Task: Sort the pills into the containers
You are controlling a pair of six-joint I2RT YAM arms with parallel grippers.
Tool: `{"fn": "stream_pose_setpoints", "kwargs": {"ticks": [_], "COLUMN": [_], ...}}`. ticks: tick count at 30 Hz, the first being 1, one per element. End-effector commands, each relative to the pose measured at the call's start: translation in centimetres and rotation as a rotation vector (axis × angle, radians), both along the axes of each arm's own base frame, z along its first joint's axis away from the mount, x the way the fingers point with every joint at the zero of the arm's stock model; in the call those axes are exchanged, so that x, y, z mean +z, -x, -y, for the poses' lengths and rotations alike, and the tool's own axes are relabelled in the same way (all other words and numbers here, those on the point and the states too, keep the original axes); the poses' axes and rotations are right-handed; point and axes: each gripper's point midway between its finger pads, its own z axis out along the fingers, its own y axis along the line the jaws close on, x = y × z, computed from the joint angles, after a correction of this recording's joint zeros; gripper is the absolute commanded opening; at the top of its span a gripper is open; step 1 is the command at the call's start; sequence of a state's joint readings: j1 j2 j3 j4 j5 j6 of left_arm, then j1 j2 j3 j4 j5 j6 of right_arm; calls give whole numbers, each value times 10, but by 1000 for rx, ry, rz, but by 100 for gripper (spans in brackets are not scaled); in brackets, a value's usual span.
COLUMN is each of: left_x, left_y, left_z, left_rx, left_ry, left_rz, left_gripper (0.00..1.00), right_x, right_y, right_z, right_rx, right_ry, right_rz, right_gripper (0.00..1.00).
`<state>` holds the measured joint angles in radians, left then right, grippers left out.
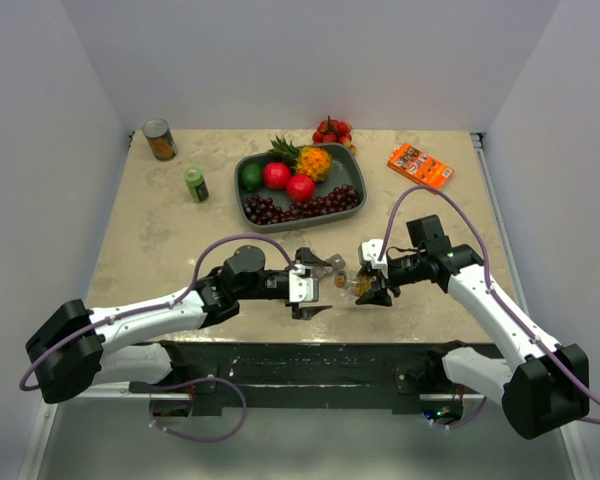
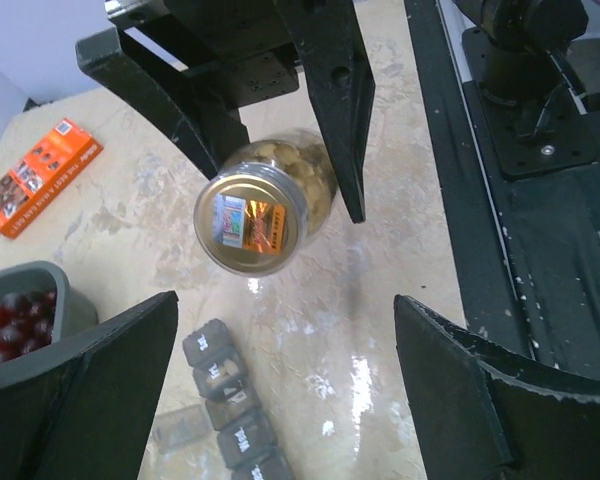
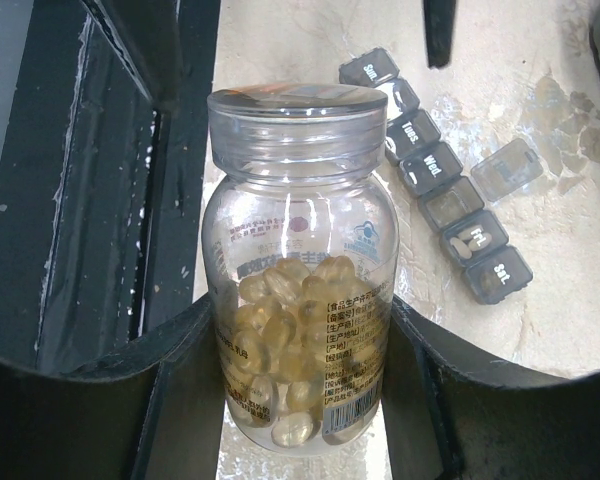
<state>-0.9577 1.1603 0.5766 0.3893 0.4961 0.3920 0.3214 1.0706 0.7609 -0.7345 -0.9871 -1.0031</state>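
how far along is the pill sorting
Early. Done: one organizer lid is flipped open, and a pill may lie at Fri. In hand: the right gripper holds the bottle, cap seemingly on; the left gripper is open, facing it. Left: uncap, fill the compartments.

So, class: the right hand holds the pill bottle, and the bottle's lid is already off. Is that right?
Not quite. The right hand does hold the pill bottle, but its lid is still on, as the right wrist view shows.
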Motion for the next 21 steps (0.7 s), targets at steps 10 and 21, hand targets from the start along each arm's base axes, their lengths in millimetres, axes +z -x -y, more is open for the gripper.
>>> {"fn": "stream_pose_setpoints", "kwargs": {"ticks": [10, 21], "left_x": [52, 44], "left_y": [-5, -2], "left_z": [33, 40], "left_rx": [-91, -107], "left_ry": [157, 151], "left_rz": [105, 6], "left_gripper": [75, 52], "right_x": [14, 13], "right_y": [0, 0], "right_z": [-5, -5], "right_rx": [30, 27], "right_ry": [-46, -43], "right_rz": [38, 35], "right_gripper": [2, 2]}}
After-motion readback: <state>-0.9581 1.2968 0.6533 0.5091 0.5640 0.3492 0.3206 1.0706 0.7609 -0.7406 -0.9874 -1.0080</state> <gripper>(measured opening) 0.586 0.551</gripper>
